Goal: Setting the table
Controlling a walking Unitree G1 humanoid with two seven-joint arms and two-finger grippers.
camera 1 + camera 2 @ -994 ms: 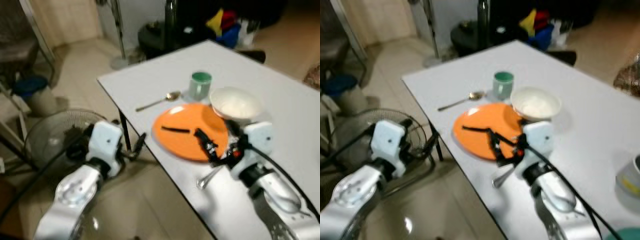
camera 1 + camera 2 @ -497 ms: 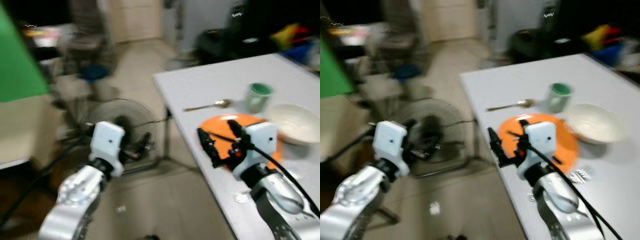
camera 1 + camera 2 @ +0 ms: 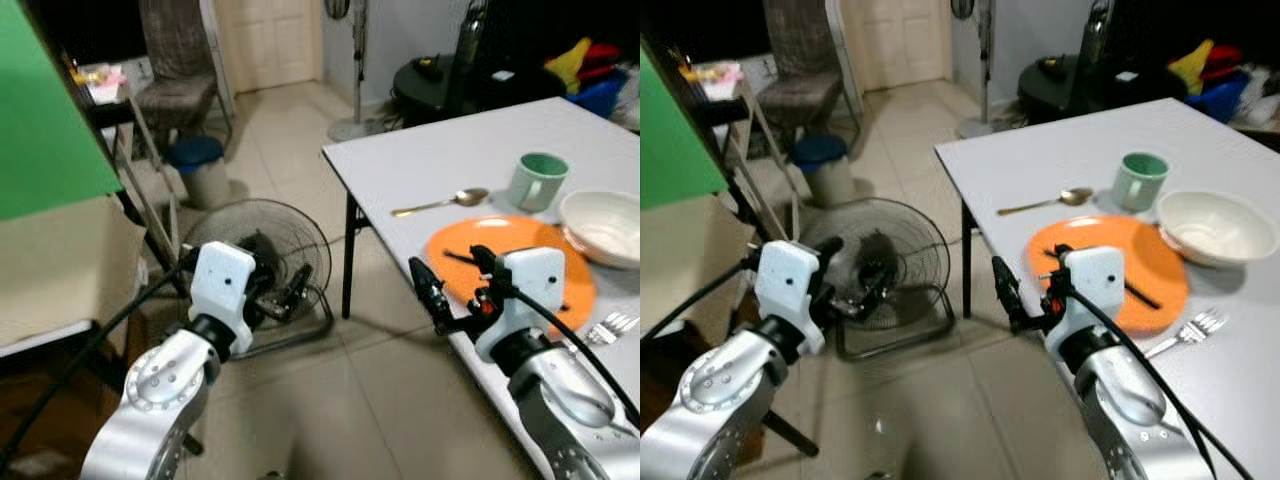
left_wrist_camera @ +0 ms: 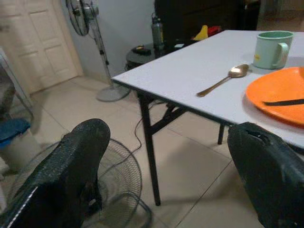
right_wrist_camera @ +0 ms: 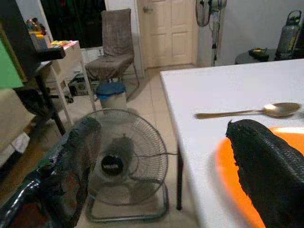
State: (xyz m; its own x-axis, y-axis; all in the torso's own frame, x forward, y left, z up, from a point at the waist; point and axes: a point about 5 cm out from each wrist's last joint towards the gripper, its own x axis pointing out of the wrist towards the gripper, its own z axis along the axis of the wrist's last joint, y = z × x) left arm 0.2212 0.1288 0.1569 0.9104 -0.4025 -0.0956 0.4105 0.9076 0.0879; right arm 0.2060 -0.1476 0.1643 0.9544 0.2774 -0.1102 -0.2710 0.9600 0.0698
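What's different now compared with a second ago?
The camera swung toward the robot's left, so the whole view shifted. The right gripper moved only a little and is by the orange plate at the table edge, jaws open. The spoon, mug, bowl and fork kept their places; the left gripper stays above table height.

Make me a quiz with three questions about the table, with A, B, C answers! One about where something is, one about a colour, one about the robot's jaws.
1. Where does the spoon lie?
A. On the table, beside the plate
B. In the bowl
C. On the floor

2. What colour is the plate?
A. Blue
B. Orange
C. White

3. How are the jaws of the right gripper?
A. Shut on the fork
B. Shut on the mug
C. Open, holding nothing

Answers: 1 A, the spoon rests on the white tabletop next to the plate. 2 B, the plate is bright orange. 3 C, the right wrist view shows both fingers spread with nothing between.
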